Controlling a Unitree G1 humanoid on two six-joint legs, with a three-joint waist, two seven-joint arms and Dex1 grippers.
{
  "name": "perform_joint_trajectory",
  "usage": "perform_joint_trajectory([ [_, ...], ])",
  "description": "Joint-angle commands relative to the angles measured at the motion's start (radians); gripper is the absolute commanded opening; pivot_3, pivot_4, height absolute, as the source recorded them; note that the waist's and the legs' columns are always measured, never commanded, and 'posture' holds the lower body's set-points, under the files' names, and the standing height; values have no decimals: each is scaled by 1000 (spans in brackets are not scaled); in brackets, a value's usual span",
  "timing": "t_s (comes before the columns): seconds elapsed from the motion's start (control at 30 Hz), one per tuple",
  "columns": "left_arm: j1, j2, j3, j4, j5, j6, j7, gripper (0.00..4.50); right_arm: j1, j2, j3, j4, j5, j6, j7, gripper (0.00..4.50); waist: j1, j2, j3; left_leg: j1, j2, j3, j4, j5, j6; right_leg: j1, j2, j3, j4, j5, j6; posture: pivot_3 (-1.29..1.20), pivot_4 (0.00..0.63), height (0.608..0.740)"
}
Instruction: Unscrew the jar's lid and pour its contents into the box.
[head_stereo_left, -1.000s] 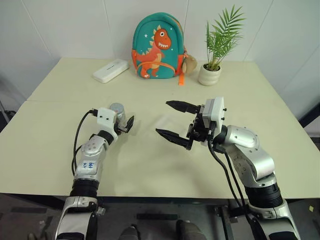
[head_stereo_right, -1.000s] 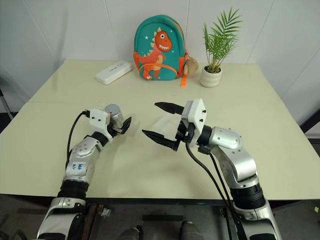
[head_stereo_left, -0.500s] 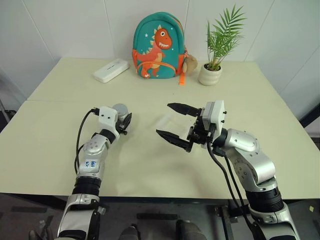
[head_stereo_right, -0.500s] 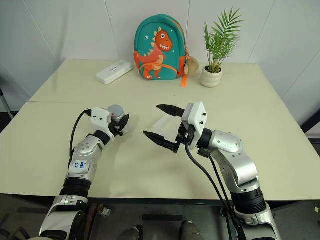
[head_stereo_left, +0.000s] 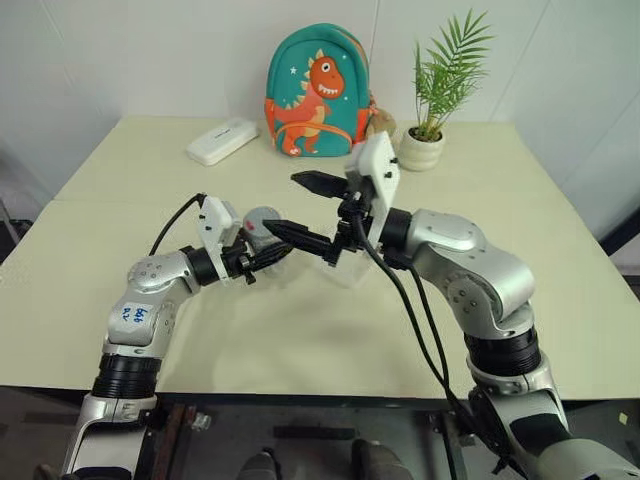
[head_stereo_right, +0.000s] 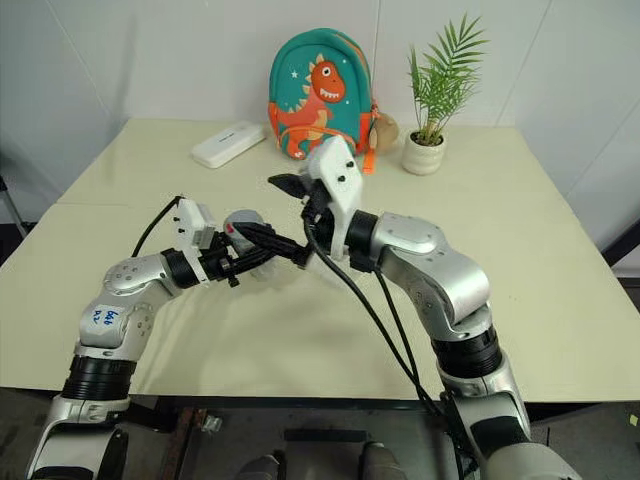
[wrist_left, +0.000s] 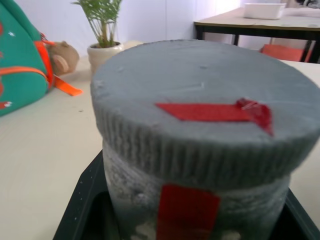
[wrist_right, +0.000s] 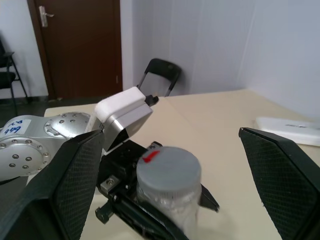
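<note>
Above the table, left hand (head_stereo_left: 262, 255) clamps upright jar (wrist_right: 167, 192); right hand (head_stereo_left: 300, 207) wide.

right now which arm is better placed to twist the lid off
Right. The left claw is shut on the jar, holding it upright, so it is busy. The right claw is open, its fingers not yet around the lid.

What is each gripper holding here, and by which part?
The left gripper grips the jar by its body, below the lid. The right gripper holds nothing.
</note>
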Motion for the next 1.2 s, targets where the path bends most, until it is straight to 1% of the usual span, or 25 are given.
perform_joint_trajectory([
  [0.03, -13, -21, -7, -59, -30, 13, -10, 2001, -17, 27, 26, 8, -8, 26, -16, 4500, 0, 0, 0, -1, 0, 0, 0, 0, 0, 0, 0, 0, -1, 0, 0, 0, 150, 740],
  [0.3, -19, -54, -21, -75, -24, 25, 2, 2001, -27, 75, 49, 46, -36, 31, -36, 4500, -5, 0, 0, -2, 0, 0, 0, -1, 1, -2, 0, 0, 0, 0, 1, 0, 150, 740],
  [0.57, -29, -76, -24, -81, -23, 28, 16, 2001, -24, 65, 28, 70, -39, 13, -21, 4500, -4, 0, 0, -2, 0, 0, 0, -1, 1, -3, 0, 0, 1, 0, 1, 0, 150, 740],
  [0.63, -32, -77, -25, -83, -22, 31, 19, 2001, -20, 68, 24, 70, -36, 7, -20, 4111, -4, 0, 0, -2, 0, 0, 0, -1, 1, -3, 0, 0, 1, 0, 1, 0, 150, 740],
  [0.7, -36, -77, -24, -86, -22, 35, 21, 2001, -18, 68, 21, 69, -33, 7, -15, 3606, -3, 0, 0, -2, 0, 0, 0, -1, 1, -3, 0, 0, 1, 0, 1, 0, 150, 740],
  [0.9, -46, -72, -21, -93, -26, 45, 23, 2001, -9, 54, 22, 78, -56, 3, 0, 1590, -4, 0, 0, -2, 0, 0, 0, -1, 1, -3, 0, 0, 1, 0, 1, 0, 150, 740],
  [1.1, -55, -64, -18, -89, -26, 52, 18, 2001, -17, 46, 10, 98, -61, -7, 15, 1590, -4, 0, 0, -2, 0, 0, 0, -1, 1, -3, 0, 0, 1, 0, 1, 0, 150, 740],
  [1.2, -58, -58, -15, -86, -25, 54, 16, 2001, -21, 41, -2, 84, -29, 27, 36, 2171, -4, 0, 0, -2, 0, 0, 0, -1, 1, -3, 0, 0, 1, 0, 1, 0, 150, 740],
])
